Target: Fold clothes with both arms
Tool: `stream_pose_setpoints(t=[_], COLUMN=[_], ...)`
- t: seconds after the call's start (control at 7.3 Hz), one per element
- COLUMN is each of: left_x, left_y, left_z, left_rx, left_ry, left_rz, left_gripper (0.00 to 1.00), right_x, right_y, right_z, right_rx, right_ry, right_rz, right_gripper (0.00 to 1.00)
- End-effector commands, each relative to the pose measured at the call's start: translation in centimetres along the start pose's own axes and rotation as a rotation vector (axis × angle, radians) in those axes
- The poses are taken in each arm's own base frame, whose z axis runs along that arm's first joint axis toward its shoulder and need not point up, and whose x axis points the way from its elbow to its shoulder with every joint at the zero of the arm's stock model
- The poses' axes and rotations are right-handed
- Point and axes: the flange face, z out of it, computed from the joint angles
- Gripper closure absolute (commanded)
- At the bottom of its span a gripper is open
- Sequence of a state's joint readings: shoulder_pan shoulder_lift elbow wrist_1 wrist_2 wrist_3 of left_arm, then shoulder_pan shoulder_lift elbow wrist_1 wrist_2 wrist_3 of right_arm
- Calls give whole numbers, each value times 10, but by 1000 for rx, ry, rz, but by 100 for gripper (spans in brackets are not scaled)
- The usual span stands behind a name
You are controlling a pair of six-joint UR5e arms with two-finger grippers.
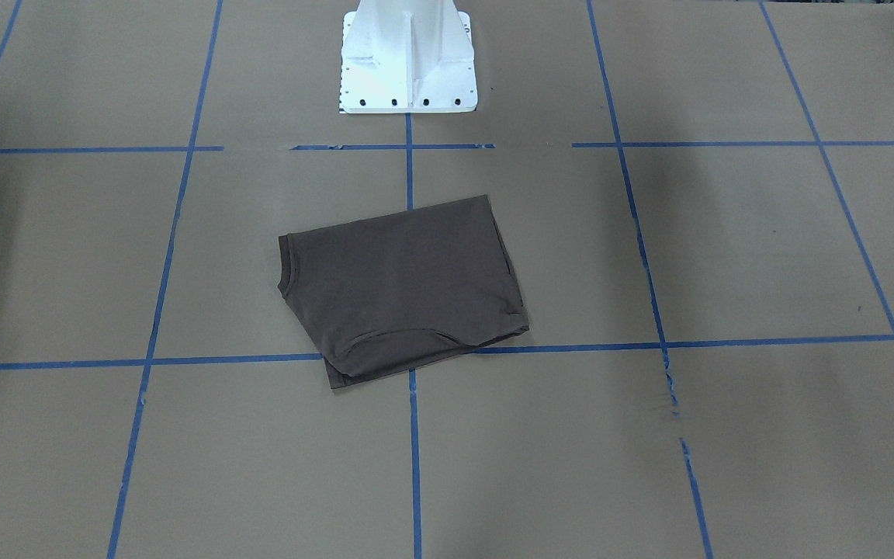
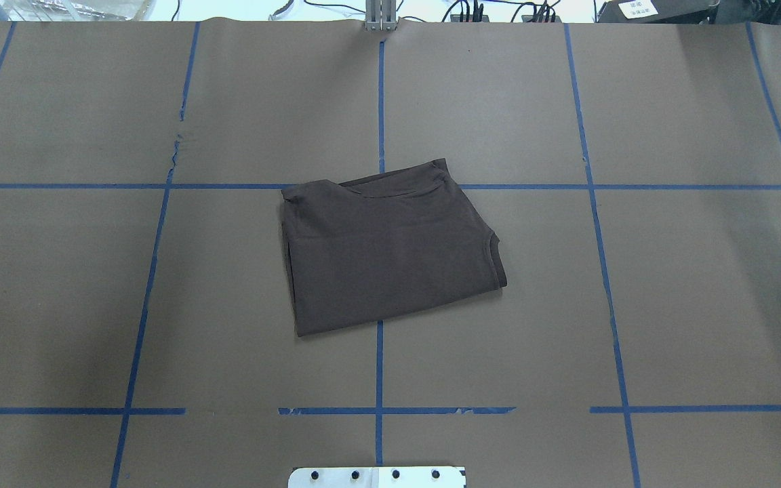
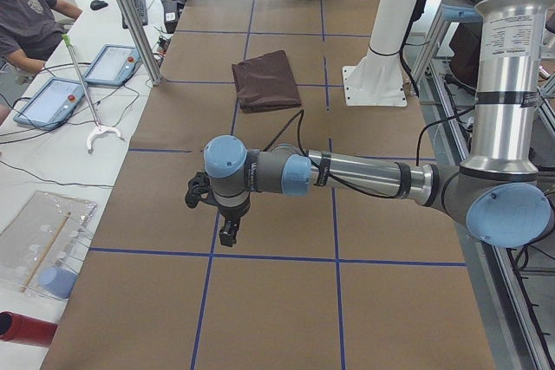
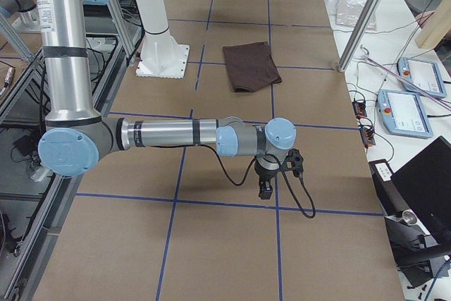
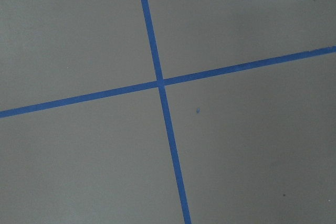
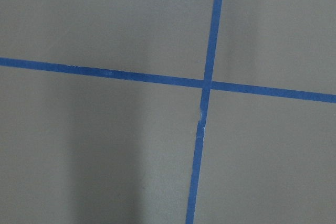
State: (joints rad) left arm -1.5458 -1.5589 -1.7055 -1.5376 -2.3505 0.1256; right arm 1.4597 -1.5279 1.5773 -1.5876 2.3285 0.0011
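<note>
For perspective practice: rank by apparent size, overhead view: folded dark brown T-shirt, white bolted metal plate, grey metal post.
1. Folded dark brown T-shirt
2. White bolted metal plate (cropped by edge)
3. Grey metal post

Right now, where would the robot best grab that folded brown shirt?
Probably take the T-shirt by its edge nearest the robot, pinching both corners from straight above. It lies flat, and that edge looks like one clean fold; the far edge shows loose layers.
</note>
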Motion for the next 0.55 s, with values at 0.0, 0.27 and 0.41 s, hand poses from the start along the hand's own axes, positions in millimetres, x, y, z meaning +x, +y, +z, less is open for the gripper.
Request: stream_pose_setpoints(t=[0.0, 0.27, 0.41], left_x=[-2, -4, -5], left_y=[1, -1, -3], left_z=[3, 10, 9], left_rx=[-6, -21, -24], left_ry=[-6, -29, -49], left_rz=[1, 4, 3], left_gripper=[0, 0, 0], right_x=[-1, -3, -4], right_y=[2, 1, 1], right_z=[1, -1, -2], right_rx=[1, 5, 7], right_ry=[-9, -11, -14], right_rz=[-2, -5, -7], right_gripper=[0, 0, 0])
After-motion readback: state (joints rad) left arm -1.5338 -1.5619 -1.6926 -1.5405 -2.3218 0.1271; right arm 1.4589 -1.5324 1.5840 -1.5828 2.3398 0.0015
